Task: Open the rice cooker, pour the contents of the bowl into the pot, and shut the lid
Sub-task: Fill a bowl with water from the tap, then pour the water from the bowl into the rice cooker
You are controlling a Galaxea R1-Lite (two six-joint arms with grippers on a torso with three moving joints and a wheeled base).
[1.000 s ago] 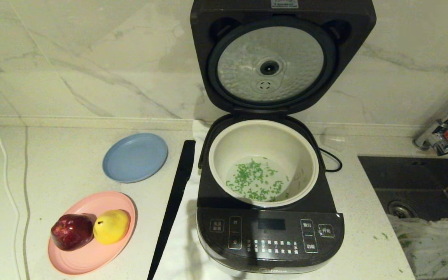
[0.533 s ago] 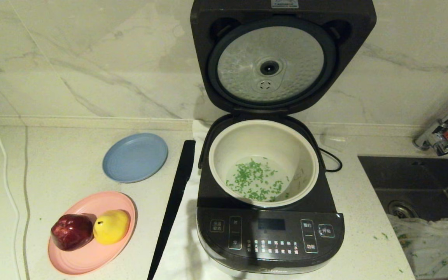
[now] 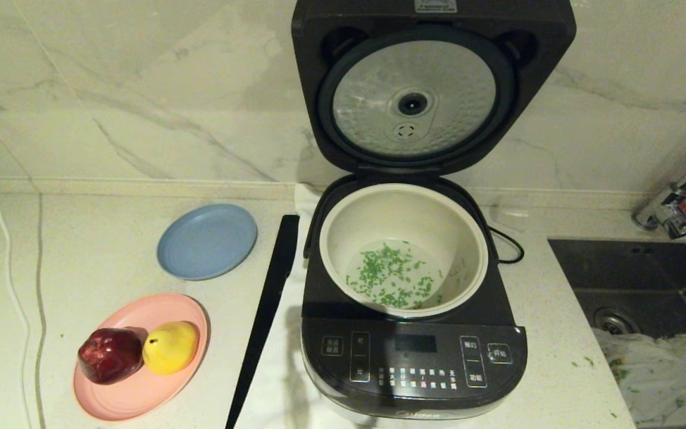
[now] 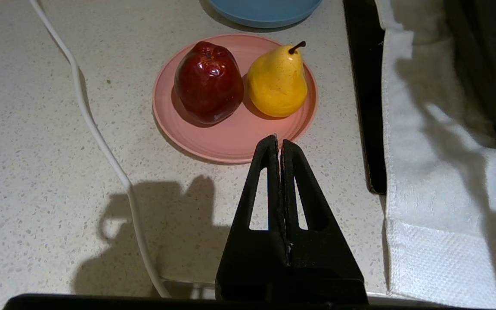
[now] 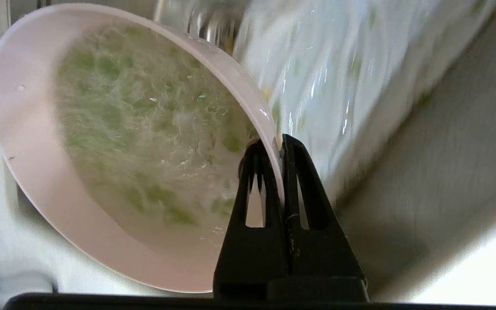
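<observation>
The rice cooker stands open on the counter, its lid upright against the wall with the silver disc facing me. The cream pot holds a thin scatter of green grains. Neither gripper shows in the head view. In the right wrist view my right gripper is shut on the rim of the pale pink bowl, which holds green and white contents. My left gripper is shut and empty above the counter, by the pink plate.
A red apple and a yellow pear lie on the pink plate. A blue plate and a long black strip lie left of the cooker. The sink with a white cloth is at the right, and a white cable at the far left.
The cloth in the sink has shifted slightly. The cooker, pot and plates stand as before.
</observation>
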